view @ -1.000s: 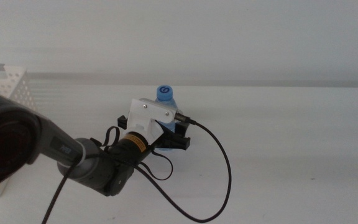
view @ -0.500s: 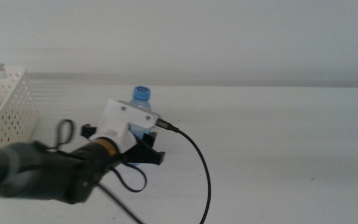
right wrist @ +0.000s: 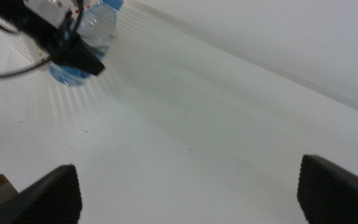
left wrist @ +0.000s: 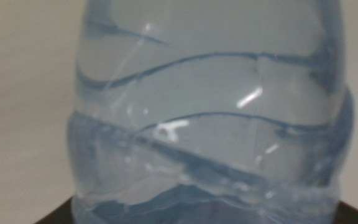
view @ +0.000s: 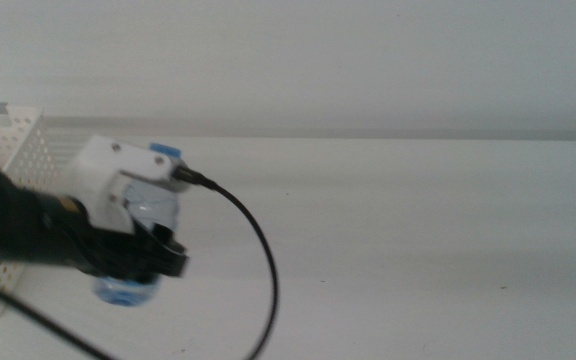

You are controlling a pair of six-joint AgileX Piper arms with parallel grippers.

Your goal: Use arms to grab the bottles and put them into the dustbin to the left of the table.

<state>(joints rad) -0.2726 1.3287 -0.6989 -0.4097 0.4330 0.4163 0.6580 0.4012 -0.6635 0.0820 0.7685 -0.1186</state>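
Left gripper clamped on the water bottle, jaws pressed to either side of the clear body. Bottle fills the left wrist view: ribbed, bluish plastic, very close to the camera, base nearest the jaws. In the middle view the bottle is held off the table, tilted, its blue cap up and away from the gripper, its blue-tinted base just below the jaws. White camera mount sits on the wrist just behind the bottle; a black cable loops out from it and drops toward the near edge.

Just beyond the gripper on its outer side stands the dustbin, white and perforated; the arm overlaps its wall in the middle view. Whether the bottle is over the rim cannot be told; image is motion-blurred here.

Right wrist view shows the same bottle and the left gripper from across the table, well apart from the right gripper. Right gripper high over bare tabletop, jaws spread wide with nothing between them.
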